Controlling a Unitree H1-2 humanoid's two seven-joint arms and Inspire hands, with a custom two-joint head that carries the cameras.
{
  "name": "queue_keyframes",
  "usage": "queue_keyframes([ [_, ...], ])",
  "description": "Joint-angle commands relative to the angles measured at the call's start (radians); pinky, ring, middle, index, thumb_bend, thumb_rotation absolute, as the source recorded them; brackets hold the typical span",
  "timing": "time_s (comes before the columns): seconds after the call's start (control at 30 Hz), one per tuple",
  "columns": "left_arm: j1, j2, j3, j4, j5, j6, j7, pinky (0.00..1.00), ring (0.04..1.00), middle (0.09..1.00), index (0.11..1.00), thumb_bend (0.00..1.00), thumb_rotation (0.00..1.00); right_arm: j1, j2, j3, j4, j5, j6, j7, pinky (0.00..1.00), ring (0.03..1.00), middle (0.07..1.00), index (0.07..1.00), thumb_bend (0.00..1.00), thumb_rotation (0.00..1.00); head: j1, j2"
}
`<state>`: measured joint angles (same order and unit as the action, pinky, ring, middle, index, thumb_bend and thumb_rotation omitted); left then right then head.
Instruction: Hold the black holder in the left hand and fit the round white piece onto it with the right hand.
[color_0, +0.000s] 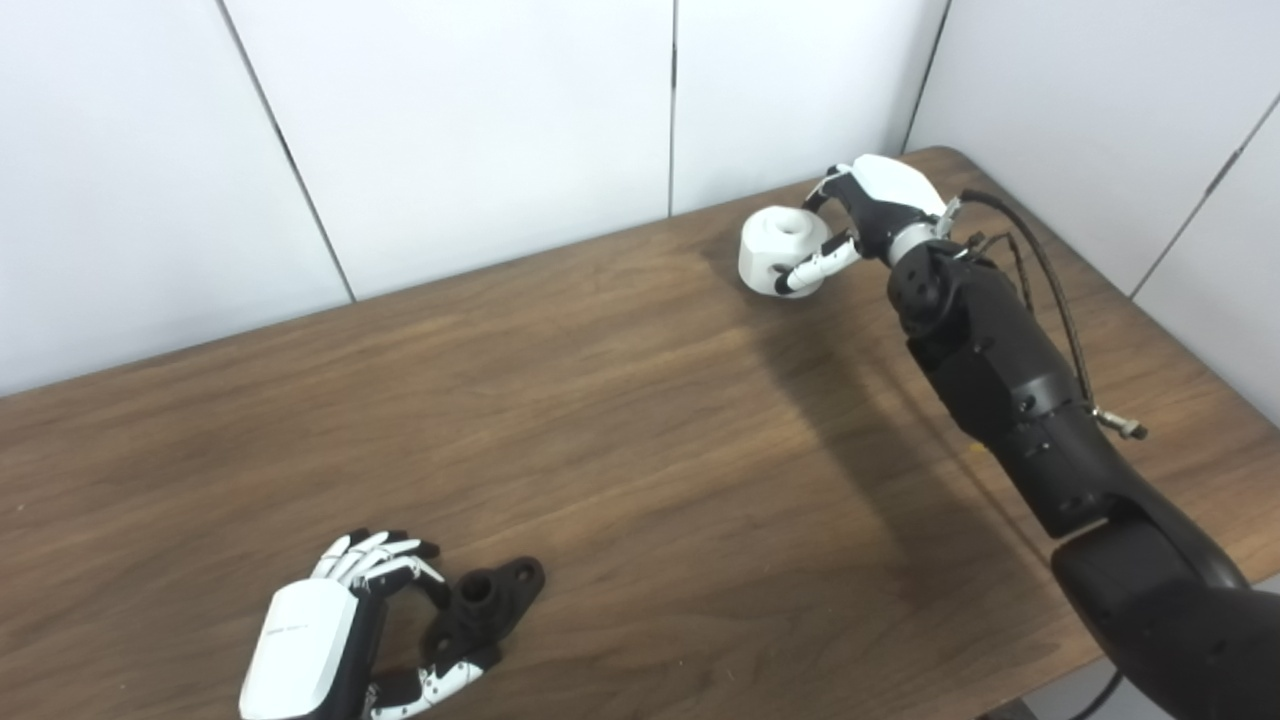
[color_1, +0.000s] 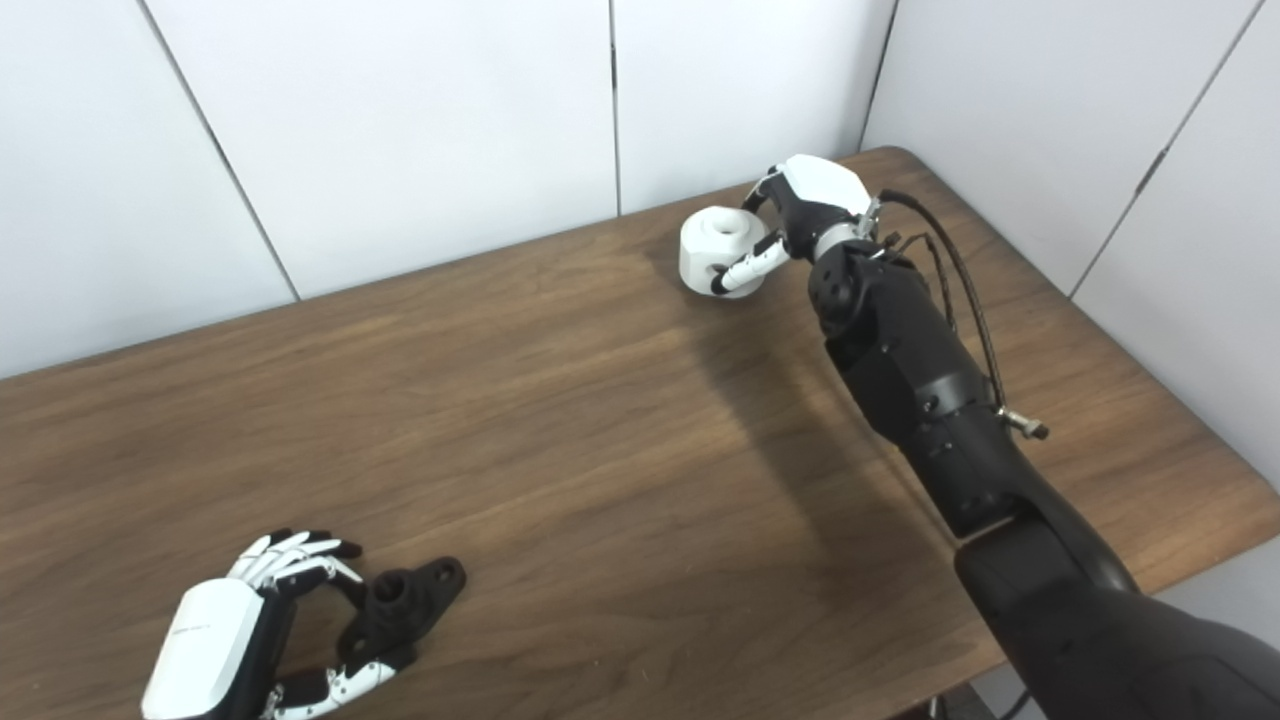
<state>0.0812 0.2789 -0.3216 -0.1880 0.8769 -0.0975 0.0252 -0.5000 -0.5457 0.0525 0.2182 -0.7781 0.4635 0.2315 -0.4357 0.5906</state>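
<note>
The black holder (color_0: 492, 600) lies flat on the table near the front left. It has a short upright tube and a flange with holes. My left hand (color_0: 345, 630) cups its near end. The fingers (color_0: 375, 556) are half curled and apart just left of the tube, and the thumb (color_0: 440, 683) touches the holder's near edge. The round white piece (color_0: 778, 248), a stubby cylinder with a hole on top, sits at the far right of the table. My right hand (color_0: 870, 210) is wrapped around it, thumb across its front and fingers behind.
The brown wooden table (color_0: 620, 420) ends at white wall panels behind and to the right. My right forearm (color_0: 1000, 390) stretches across the right side of the table, with a loose cable (color_0: 1060, 300) looping off it.
</note>
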Motion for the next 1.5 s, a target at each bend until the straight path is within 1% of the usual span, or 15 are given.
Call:
queue_keyframes([
  [0.0,0.005,0.014,0.002,0.006,0.030,0.023,-0.022,0.90,0.824,0.732,0.485,0.52,0.04,-0.026,-0.034,-0.012,-0.026,0.017,-0.027,-0.043,1.00,1.000,0.915,0.540,0.66,0.20,0.001,0.001],
  [0.03,0.006,0.013,0.002,0.005,0.032,0.024,-0.022,0.90,0.824,0.731,0.485,0.52,0.04,-0.024,-0.036,-0.011,-0.025,0.023,-0.031,-0.049,1.00,1.000,0.907,0.514,0.59,0.17,0.001,0.002],
  [0.07,0.006,0.013,0.001,0.005,0.033,0.025,-0.023,0.90,0.824,0.731,0.485,0.52,0.04,-0.020,-0.041,-0.006,-0.024,0.026,-0.040,-0.055,1.00,1.000,0.902,0.497,0.55,0.16,0.002,0.002],
  [0.13,0.007,0.012,0.001,0.005,0.034,0.027,-0.024,0.91,0.825,0.733,0.485,0.52,0.05,-0.014,-0.050,0.003,-0.024,0.030,-0.053,-0.061,1.00,1.000,0.884,0.489,0.53,0.15,0.003,0.002],
  [0.6,0.009,0.005,-0.003,-0.003,0.032,0.025,-0.025,0.90,0.820,0.727,0.485,0.52,0.04,0.005,-0.067,0.022,-0.019,0.066,-0.090,-0.112,1.00,1.000,0.855,0.487,0.52,0.14,0.019,0.004],
  [0.8,0.009,0.000,-0.007,-0.005,0.042,0.028,-0.027,0.90,0.819,0.726,0.485,0.52,0.04,0.015,-0.065,0.015,-0.039,0.087,-0.098,-0.118,1.00,1.000,0.862,0.488,0.52,0.14,0.044,0.004],
  [0.87,0.009,-0.003,-0.010,-0.007,0.047,0.032,-0.030,0.90,0.819,0.727,0.485,0.52,0.04,0.020,-0.064,0.010,-0.054,0.100,-0.104,-0.121,1.00,1.000,0.860,0.488,0.52,0.14,0.065,0.006],
  [0.97,0.009,-0.007,-0.013,-0.010,0.051,0.037,-0.033,0.90,0.819,0.729,0.485,0.52,0.04,0.025,-0.064,0.007,-0.107,0.128,-0.098,-0.090,1.00,1.000,0.868,0.488,0.52,0.14,0.087,0.013],
  [1.03,0.008,-0.008,-0.016,-0.009,0.052,0.039,-0.034,0.90,0.818,0.729,0.485,0.52,0.04,0.026,-0.068,0.015,-0.149,0.138,-0.089,-0.060,1.00,1.000,0.865,0.488,0.52,0.14,0.098,0.016],
  [1.07,0.007,-0.010,-0.018,-0.009,0.053,0.042,-0.036,0.89,0.818,0.729,0.485,0.52,0.04,0.027,-0.071,0.022,-0.169,0.138,-0.087,-0.045,1.00,1.000,0.864,0.488,0.52,0.14,0.117,0.017],
  [1.1,0.007,-0.011,-0.020,-0.008,0.053,0.043,-0.036,0.89,0.817,0.728,0.485,0.52,0.04,0.027,-0.074,0.028,-0.188,0.137,-0.086,-0.031,1.00,1.000,0.860,0.488,0.52,0.14,0.117,0.017],
  [1.17,0.005,-0.014,-0.024,-0.007,0.053,0.044,-0.033,0.89,0.816,0.728,0.485,0.52,0.04,0.028,-0.077,0.037,-0.228,0.137,-0.084,-0.002,1.00,0.993,0.852,0.487,0.52,0.14,0.151,0.023],
  [1.3,0.002,-0.019,-0.033,0.001,0.059,0.047,-0.023,0.89,0.816,0.727,0.485,0.52,0.04,0.034,-0.084,0.048,-0.301,0.137,-0.077,0.056,1.00,0.987,0.845,0.487,0.52,0.14,0.177,0.028],
  [1.47,0.000,-0.027,-0.044,0.013,0.074,0.060,-0.021,0.90,0.832,0.735,0.485,0.52,0.05,0.041,-0.086,0.063,-0.407,0.133,-0.045,0.144,1.00,0.983,0.853,0.487,0.52,0.14,0.213,0.035],
])
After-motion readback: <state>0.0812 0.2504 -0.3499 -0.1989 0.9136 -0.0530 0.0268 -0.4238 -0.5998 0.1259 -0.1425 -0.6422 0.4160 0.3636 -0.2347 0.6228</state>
